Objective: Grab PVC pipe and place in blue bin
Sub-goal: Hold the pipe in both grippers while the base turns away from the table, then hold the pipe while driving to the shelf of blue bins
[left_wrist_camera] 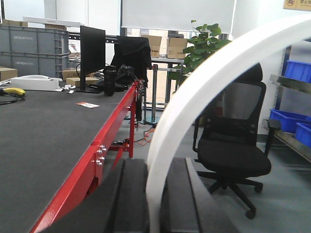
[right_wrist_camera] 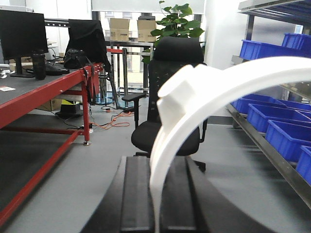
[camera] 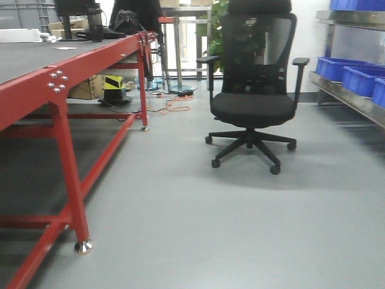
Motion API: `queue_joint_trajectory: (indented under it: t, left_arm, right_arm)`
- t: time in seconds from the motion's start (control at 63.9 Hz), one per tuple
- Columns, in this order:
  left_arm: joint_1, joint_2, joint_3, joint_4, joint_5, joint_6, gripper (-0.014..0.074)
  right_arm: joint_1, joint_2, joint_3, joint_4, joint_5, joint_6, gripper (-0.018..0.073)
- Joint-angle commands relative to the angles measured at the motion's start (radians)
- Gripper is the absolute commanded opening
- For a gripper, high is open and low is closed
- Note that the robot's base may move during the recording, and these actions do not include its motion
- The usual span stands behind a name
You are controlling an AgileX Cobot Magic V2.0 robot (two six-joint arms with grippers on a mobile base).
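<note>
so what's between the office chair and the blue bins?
Only bare grey floor between the office chair and the blue bins; the front-facing view shows it.

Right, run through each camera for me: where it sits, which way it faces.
Front: low down, facing the office chair, red table on the left; no robot parts show.
Left wrist: behind the left pincer, shut on a curved PVC pipe; faces table and chair.
Right wrist: behind the right pincer, also gripping PVC pipe; faces chair and blue bins.
All three share the chair.
</note>
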Motion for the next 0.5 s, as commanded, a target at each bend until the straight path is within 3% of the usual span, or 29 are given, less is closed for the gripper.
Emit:
queue_joint_trajectory:
  t: [0.0, 0.485]
  left_arm:
    - [-0.006, -0.007, -0.005, -0.001, -0.029, -0.01, -0.0111]
    - [-0.006, -0.007, -0.005, -0.001, -0.029, -0.01, -0.0111]
  right_arm:
    - [0.002, -0.004, -0.001, -0.003, -0.032, -0.004, -0.0169]
    - [0.002, -0.004, -0.001, -0.003, -0.032, -0.004, -0.0169]
